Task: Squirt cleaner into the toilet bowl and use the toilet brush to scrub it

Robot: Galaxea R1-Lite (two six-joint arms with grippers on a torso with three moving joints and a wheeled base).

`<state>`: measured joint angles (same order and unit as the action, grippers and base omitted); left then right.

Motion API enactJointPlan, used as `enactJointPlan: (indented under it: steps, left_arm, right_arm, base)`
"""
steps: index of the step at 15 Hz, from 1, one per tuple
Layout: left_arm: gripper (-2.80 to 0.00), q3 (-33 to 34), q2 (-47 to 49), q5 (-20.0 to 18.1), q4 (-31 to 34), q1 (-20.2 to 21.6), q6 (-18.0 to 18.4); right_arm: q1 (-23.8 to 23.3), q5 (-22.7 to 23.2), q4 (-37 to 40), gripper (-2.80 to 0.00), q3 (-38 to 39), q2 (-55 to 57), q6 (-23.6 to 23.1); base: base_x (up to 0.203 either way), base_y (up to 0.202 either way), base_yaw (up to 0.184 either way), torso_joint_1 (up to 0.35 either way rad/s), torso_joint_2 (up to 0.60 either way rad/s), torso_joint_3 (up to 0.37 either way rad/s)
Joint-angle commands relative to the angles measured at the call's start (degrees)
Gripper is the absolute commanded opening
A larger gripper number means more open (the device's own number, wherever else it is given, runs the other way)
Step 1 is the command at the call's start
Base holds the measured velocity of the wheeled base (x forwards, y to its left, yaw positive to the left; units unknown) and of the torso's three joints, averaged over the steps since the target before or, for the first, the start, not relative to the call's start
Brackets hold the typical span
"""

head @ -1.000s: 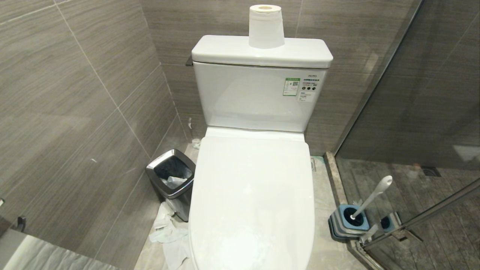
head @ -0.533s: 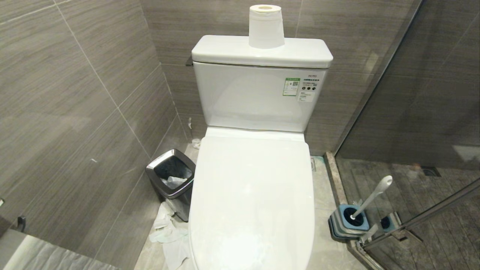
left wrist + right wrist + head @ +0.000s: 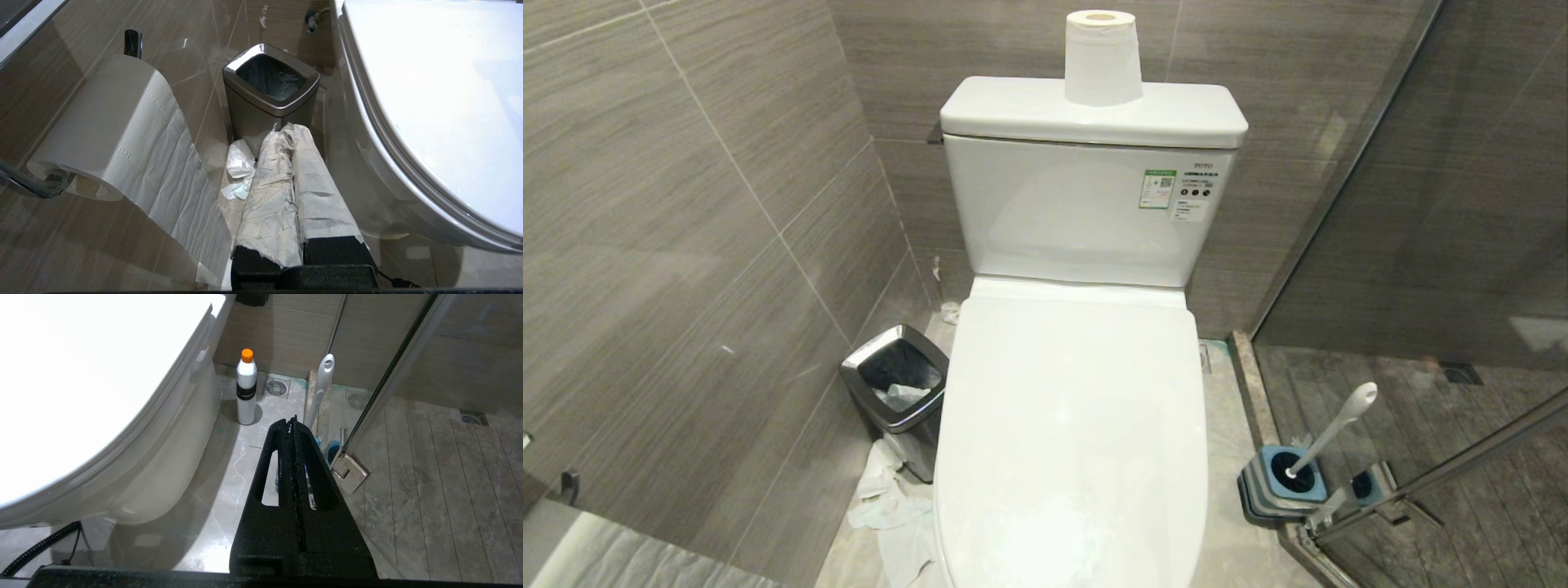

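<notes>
Far left, a wall-mounted paper roll [image 3: 102,122] on a chrome holder, its loose sheet hanging down the tiled wall. Next, the left gripper [image 3: 291,130], low beside the toilet, fingers wrapped in white paper and pressed together with nothing between them, pointing toward the bin. Square steel bin [image 3: 897,390] with black liner, standing on the floor in the corner between the wall and the toilet, a scrap of paper inside; crumpled tissue [image 3: 890,510] lies on the floor in front of it. Centre, the toilet bowl [image 3: 1070,441]: its white lid is down and covers the basin entirely, so the inside is hidden. Behind it the cistern [image 3: 1086,204] with labels on its front and a toilet roll [image 3: 1101,57] standing upright on its lid. Right of the toilet, a white bottle [image 3: 246,390] with an orange cap and a black band, upright on the floor close to the pedestal, near a round floor drain [image 3: 276,387]. The right gripper [image 3: 292,424], black fingers closed flat against each other and empty, points toward the brush. The toilet brush [image 3: 1331,441] leans in its blue-and-grey holder [image 3: 1278,482] on the floor, right against the edge of the glass shower door [image 3: 1421,245] and its metal hinge [image 3: 349,471].
</notes>
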<state>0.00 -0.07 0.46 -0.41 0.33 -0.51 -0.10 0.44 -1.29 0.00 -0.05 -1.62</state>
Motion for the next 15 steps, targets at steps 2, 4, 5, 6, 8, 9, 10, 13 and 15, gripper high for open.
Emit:
enactJointPlan:
  steps: [2,4,5,6,8,9,10,13,15]
  left_arm:
    - [-2.80,0.4,0.0,0.0,0.0,0.0,0.0]
    - [-2.80,0.4,0.0,0.0,0.0,0.0,0.0]
    - [-2.80,0.4,0.0,0.0,0.0,0.0,0.0]
    - [-2.80,0.4,0.0,0.1,0.0,0.0,0.0]
    - [-2.80,0.4,0.0,0.1,0.0,0.0,0.0]
    - [-2.80,0.4,0.0,0.0,0.0,0.0,0.0]
    - [-2.80,0.4,0.0,0.0,0.0,0.0,0.0]
    - [-2.80,0.4,0.0,0.0,0.0,0.0,0.0]
    - [-2.80,0.4,0.0,0.1,0.0,0.0,-0.1]
  right_arm:
    - [0.0,0.0,0.1,-2.80,0.7,0.0,-0.1]
    - [0.0,-0.1,0.0,-2.80,0.7,0.0,0.2]
    - [0.0,-0.1,0.0,-2.80,0.7,0.0,0.1]
    - [0.0,-0.1,0.0,-2.80,0.7,0.0,0.1]
    - [0.0,-0.1,0.0,-2.80,0.7,0.0,0.1]
    - [0.0,0.1,0.0,-2.80,0.7,0.0,0.0]
    - [0.0,0.2,0.0,-2.80,0.7,0.0,-0.2]
    - [0.0,0.2,0.0,-2.80,0.7,0.0,-0.2]
    - [0.0,0.5,0.0,-2.80,0.7,0.0,-0.6]
  base:
    - [0.000,0.000,0.000,0.000,0.00,0.000]
    - [0.000,0.000,0.000,0.000,0.00,0.000]
    - [0.000,0.000,0.000,0.000,0.00,0.000]
    - [0.000,0.000,0.000,0.000,0.00,0.000]
    - [0.000,0.000,0.000,0.000,0.00,0.000]
    - [0.000,0.000,0.000,0.000,0.00,0.000]
    - [0.000,0.000,0.000,0.000,0.00,0.000]
    - [0.000,0.000,0.000,0.000,0.00,0.000]
    - [0.000,0.000,0.000,0.000,0.00,0.000]
